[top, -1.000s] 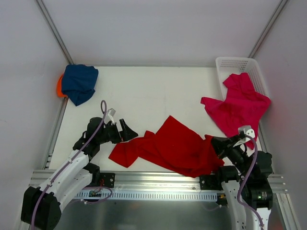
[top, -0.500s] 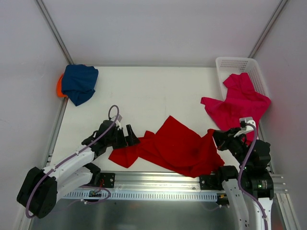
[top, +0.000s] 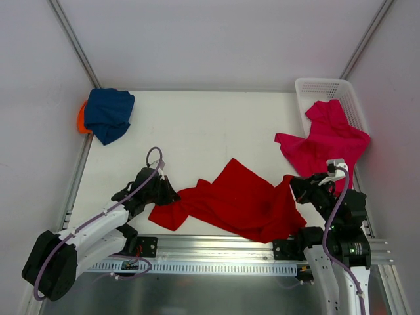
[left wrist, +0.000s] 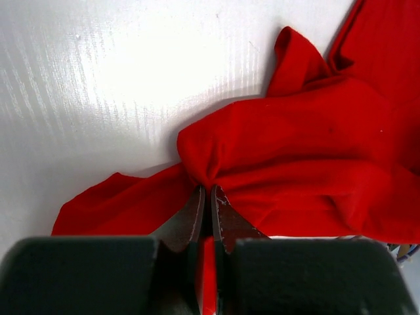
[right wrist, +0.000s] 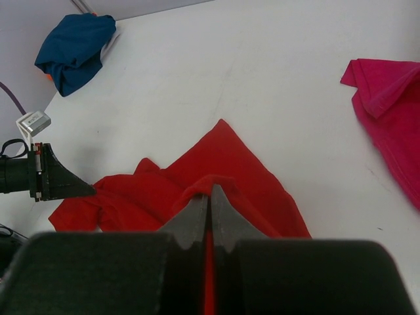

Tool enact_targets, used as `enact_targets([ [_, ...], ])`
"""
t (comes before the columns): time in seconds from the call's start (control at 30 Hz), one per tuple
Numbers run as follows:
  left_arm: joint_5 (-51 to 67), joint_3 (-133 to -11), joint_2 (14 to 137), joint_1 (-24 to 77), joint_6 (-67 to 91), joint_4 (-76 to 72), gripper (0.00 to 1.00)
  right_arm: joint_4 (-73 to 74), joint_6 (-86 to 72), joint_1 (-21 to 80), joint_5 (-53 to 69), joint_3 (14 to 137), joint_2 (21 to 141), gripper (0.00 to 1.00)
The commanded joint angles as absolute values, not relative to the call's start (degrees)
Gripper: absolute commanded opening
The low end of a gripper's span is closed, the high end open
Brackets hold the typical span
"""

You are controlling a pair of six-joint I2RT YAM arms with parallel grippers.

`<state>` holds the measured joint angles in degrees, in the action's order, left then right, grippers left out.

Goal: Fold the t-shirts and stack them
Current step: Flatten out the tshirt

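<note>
A bright red t-shirt (top: pixel 239 200) lies crumpled on the white table near the front edge. My left gripper (top: pixel 169 195) is shut on a pinch of its left part; the wrist view shows red cloth (left wrist: pixel 295 151) bunched at the left gripper (left wrist: pixel 209 190) tips. My right gripper (top: pixel 294 189) is shut on the shirt's right edge, a fold of red t-shirt (right wrist: pixel 226 174) rising over the right gripper (right wrist: pixel 211 190). A navy blue t-shirt (top: pixel 108 113) lies over an orange one (top: pixel 81 118) at the back left corner. A magenta-pink t-shirt (top: pixel 326 141) hangs out of the basket.
A white lattice basket (top: pixel 328 92) stands at the back right corner. Walls close the table on the left, back and right. A metal rail (top: pixel 210 252) runs along the front edge between the arm bases.
My left gripper came down and right onto the red shirt's left part and shut on it. The right gripper, still shut on the shirt, rose slightly.
</note>
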<state>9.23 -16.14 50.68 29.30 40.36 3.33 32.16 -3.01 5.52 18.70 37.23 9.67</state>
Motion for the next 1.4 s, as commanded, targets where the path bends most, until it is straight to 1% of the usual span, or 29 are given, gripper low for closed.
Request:
enact_targets([
  [0.0, 7.82, -17.58, 50.63, 29.97, 38.67, 3.51, 0.0, 29.53, -4.04, 5.19, 18.11, 37.0, 10.02, 0.0],
  [0.1, 7.82, -18.63, 47.91, 30.32, 37.36, 4.04, 0.0, 29.18, -3.96, 5.19, 18.28, 36.56, 10.19, 0.01],
  [0.13, 7.65, -19.5, 47.03, 30.58, 36.92, 6.31, 0.0, 29.18, -3.78, 5.27, 18.28, 36.48, 10.46, 0.01],
  [0.2, 7.12, -23.36, 43.69, 31.37, 34.81, 9.3, 0.0, 29.09, -3.78, 5.19, 18.46, 36.12, 10.63, 0.0],
  [0.37, 11.85, -34.69, 36.49, 32.87, 27.88, 19.22, 0.0, 29.0, -3.25, 5.19, 18.63, 36.12, 10.9, 0.0],
  [0.47, 20.81, -37.61, 33.5, 32.87, 25.76, 20.82, 0.0, 29.27, -2.81, 5.27, 18.72, 36.56, 11.07, 0.01],
  [0.5, 26.75, -37.88, 33.14, 32.96, 25.75, 20.92, 0.0, 29.44, -2.73, 5.19, 18.72, 36.91, 11.16, 0.01],
  [0.53, 30.11, -37.97, 32.87, 32.87, 26.1, 20.92, 0.0, 29.7, -2.72, 5.19, 18.72, 37.09, 11.25, 0.0],
  [0.6, 35.83, -37.18, 32.08, 32.96, 27.59, 21.44, 0.0, 30.14, -2.81, 5.19, 18.98, 37.53, 11.25, 0.01],
  [0.63, 40.64, -35.96, 30.86, 33.13, 29.16, 21.88, 0.0, 30.15, -2.81, 5.19, 19.16, 37.88, 11.25, 0.01],
  [0.7, 44.54, -34.55, 28.75, 33.57, 30.32, 22.67, 0.0, 30.93, -2.64, 5.19, 19.16, 38.32, 10.99, 0.01],
  [0.73, 47.26, -33.24, 25.43, 34.1, 31.11, 23.11, 0.13, 31.37, -2.55, 5.19, 19.07, 38.76, 10.99, 0.01],
  [0.8, 51.04, -31.82, 21.81, 34.19, 31.64, 24.78, 0.34, 32.6, -2.02, 5.19, 18.9, 39.02, 10.64, 0.01],
  [0.83, 57.5, -30.77, 18.32, 34.28, 32.51, 24.87, 0.57, 32.87, -2.02, 5.19, 18.81, 39.02, 10.46, 0.0],
  [0.87, 61.05, -30.5, 16.45, 34.19, 32.78, 24.79, 0.71, 33.31, -2.11, 5.19, 18.72, 39.02, 10.28, 0.0],
  [0.9, 63.87, -30.24, 14.43, 34.28, 34.09, 24.87, 0.93, 33.48, -2.28, 5.19, 18.72, 38.85, 9.67, 0.0],
  [0.93, 67.38, -30.32, 10.06, 34.28, 34.8, 24.87, 0.99, 33.49, -2.46, 5.19, 18.72, 38.67, 9.41, 0.01],
  [1.03, 72.32, -31.72, 2.41, 34.19, 35.16, 24.87, 0.99, 33.22, -4.04, 5.19, 19.07, 38.06, 8.79, 0.0],
  [1.13, 69.36, -35.06, 0.96, 34.19, 33.23, 24.79, 0.99, 31.47, -5.8, 5.19, 20.21, 36.74, 8.35, 0.01],
  [1.17, 65.87, -35.94, 2.01, 34.19, 32.44, 24.79, 0.99, 31.2, -6.15, 5.19, 20.39, 36.04, 8.44, 0.0],
  [1.23, 61.02, -38.66, 8.06, 34.19, 29.19, 25.13, 0.99, 30.33, -7.2, 5.19, 20.74, 35.51, 8.44, 0.01],
  [1.27, 53.08, -39.45, 10.61, 34.19, 28.14, 25.4, 0.99, 30.15, -7.56, 5.19, 21.0, 35.33, 8.52, 0.01],
  [1.3, 48.65, -40.77, 15.94, 34.19, 26.21, 25.66, 0.99, 30.15, -7.73, 5.19, 21.27, 35.42, 8.53, 0.01],
  [1.33, 43.99, -41.22, 18.61, 34.19, 25.23, 26.27, 0.99, 30.15, -7.91, 5.19, 21.53, 35.68, 8.53, 0.01],
  [1.37, 34.46, -41.48, 21.5, 34.28, 23.48, 26.37, 0.99, 30.32, -7.82, 5.19, 21.53, 36.29, 8.53, 0.0],
])
